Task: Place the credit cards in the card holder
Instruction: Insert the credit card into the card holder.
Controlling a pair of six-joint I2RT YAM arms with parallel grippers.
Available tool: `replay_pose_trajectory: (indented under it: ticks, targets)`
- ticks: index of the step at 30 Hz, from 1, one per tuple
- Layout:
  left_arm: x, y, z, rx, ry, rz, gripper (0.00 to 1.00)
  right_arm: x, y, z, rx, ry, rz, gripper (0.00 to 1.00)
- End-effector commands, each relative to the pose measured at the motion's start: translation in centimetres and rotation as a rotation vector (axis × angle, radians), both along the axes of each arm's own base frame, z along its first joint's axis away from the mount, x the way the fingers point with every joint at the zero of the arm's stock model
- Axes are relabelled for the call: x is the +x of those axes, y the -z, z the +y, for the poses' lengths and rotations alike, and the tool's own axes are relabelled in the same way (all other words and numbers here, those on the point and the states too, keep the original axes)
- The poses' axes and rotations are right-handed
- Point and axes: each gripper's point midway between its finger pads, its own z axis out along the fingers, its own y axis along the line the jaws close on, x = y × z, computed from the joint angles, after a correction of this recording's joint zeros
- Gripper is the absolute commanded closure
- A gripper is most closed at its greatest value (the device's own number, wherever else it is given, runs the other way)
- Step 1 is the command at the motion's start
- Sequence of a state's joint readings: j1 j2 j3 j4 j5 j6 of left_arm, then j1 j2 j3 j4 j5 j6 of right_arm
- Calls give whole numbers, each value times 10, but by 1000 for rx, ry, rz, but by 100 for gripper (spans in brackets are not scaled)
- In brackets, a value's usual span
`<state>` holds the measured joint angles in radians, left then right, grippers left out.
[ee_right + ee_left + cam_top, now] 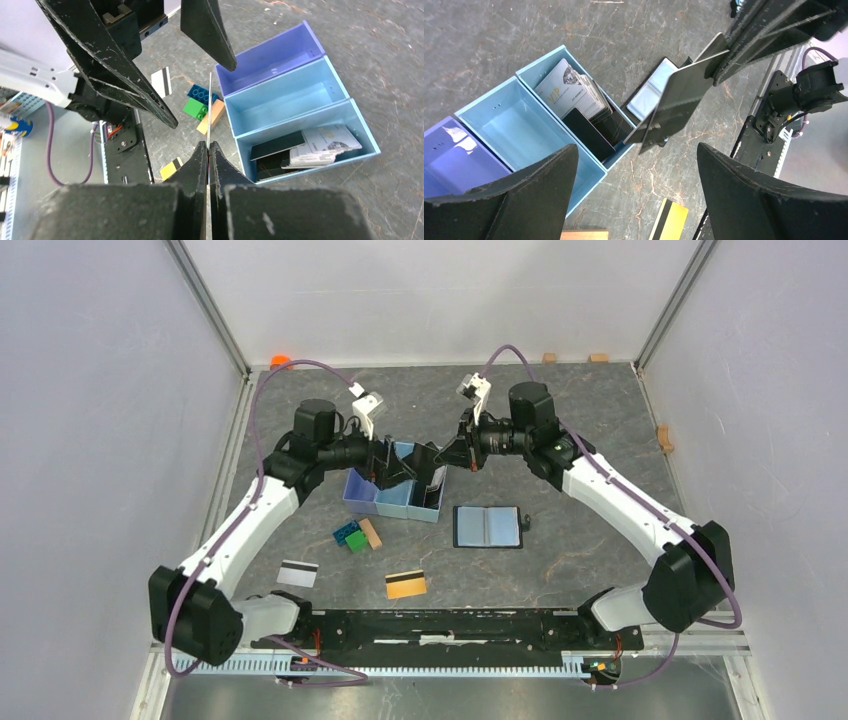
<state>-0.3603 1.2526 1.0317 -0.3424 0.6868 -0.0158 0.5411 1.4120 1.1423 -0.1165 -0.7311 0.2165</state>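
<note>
The left end effector [636, 147] hangs wide open and empty over the tray [395, 504]. The tray's light blue end compartment holds a loose stack of cards [574, 95]. A white striped card [297, 573] and a gold card [406, 584] lie flat on the worktop near the arm bases. The right end effector [208, 145] is pinched fully closed on the edge of a black card [681, 97], held aloft over the tray. Right of the tray, the card holder [487, 526] lies open. The cards look light, stiff and slick. A flat one likely needs an edge tipped up, then a firm pinch across both faces.
</note>
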Motion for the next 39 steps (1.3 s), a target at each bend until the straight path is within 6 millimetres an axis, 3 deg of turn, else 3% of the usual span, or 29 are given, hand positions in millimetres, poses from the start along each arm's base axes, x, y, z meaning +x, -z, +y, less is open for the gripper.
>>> replay_pose_trajectory:
  ticks: [1,5,8,10,13,16,19,21,27,29,32,34,36,39]
  targets:
    - [-14,-20,-3,-40,93,-111,5,-14,-12,4,-10,-151,-43,100]
    - [-28,-17,-14,-92,196,-30,4,-23,-8,9,1,-230,-18,100]
    - [-35,-17,-20,-125,244,13,12,-24,-4,11,-14,-254,-7,100]
    - [-36,-12,-21,-132,249,47,26,-25,-2,11,-19,-266,-3,100]
    - [-43,-8,-27,-162,281,115,69,-25,-2,12,-19,-273,-2,100]
    - [-48,-5,-30,-168,300,138,87,-23,-2,12,-24,-263,-12,100]
    - [-50,-6,-32,-184,303,135,84,-24,-1,12,-20,-271,-10,100]
    - [-50,-5,-32,-182,299,137,71,-28,-2,13,-10,-291,-1,100]
    - [-52,1,-37,-177,311,162,63,-38,-10,14,27,-359,-24,100]
    - [-55,1,-39,-185,330,171,70,-36,-11,14,28,-353,-27,100]
    - [-59,-3,-43,-210,348,174,98,-26,-6,14,3,-304,-36,99]
    - [-55,-3,-41,-198,324,163,98,-13,-2,10,-25,-233,-54,81]
    - [-49,-1,-39,-182,284,151,98,5,2,0,-31,-118,-53,45]
    - [-34,-1,-36,-182,182,157,98,20,7,-14,9,6,-60,18]
